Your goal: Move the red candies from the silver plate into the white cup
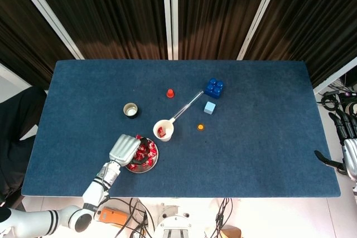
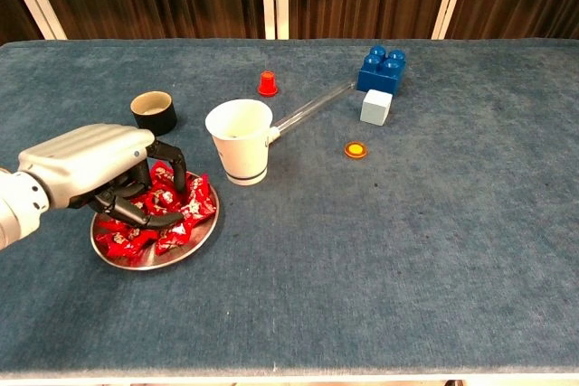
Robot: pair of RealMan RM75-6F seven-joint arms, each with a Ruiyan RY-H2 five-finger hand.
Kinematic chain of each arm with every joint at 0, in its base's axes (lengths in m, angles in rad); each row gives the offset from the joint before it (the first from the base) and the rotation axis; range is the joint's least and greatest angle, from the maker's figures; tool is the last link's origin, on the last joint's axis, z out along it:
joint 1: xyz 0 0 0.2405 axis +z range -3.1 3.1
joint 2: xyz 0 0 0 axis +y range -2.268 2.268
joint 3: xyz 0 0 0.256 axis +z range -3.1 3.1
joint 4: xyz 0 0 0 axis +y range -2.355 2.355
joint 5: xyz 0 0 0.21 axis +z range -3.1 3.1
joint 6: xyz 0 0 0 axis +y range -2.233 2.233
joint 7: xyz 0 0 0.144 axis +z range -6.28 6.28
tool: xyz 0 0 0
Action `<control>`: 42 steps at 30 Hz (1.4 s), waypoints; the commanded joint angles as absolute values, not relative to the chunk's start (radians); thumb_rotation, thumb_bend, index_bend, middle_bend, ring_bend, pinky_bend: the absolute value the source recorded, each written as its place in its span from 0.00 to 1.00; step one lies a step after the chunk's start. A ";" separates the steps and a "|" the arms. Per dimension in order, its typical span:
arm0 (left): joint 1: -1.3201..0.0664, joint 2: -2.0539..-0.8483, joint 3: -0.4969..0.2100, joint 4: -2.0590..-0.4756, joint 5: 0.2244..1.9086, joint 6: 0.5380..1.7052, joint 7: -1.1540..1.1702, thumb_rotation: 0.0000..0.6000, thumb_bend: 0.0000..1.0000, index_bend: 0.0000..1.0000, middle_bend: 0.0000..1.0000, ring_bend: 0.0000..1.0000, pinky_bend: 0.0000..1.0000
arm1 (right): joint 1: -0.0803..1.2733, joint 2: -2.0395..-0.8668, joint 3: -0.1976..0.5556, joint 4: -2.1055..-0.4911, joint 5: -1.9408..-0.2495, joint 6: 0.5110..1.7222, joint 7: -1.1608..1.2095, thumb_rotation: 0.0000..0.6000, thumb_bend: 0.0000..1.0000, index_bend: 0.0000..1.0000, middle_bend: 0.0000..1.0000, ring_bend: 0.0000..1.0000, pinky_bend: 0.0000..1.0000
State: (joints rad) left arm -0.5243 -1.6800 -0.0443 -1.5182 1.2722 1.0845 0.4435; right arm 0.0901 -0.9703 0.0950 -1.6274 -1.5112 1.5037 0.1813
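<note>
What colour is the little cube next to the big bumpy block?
The cube is pale blue, clearest in the chest view.

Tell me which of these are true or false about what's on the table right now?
1. The left hand is over the silver plate. True.
2. The white cup is lying on its side. False: it stands upright.
3. A red candy already lies in the white cup. True, as the head view shows.
4. The blue block sits on the silver plate. False: it sits on the table, far from the plate.
</note>
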 commanded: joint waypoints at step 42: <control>-0.480 -1.529 -0.045 -1.633 1.398 1.220 0.375 0.78 0.42 0.63 0.96 0.93 0.86 | 0.093 -0.969 0.098 -1.650 -1.510 1.499 0.160 1.00 0.33 0.00 0.03 0.00 0.00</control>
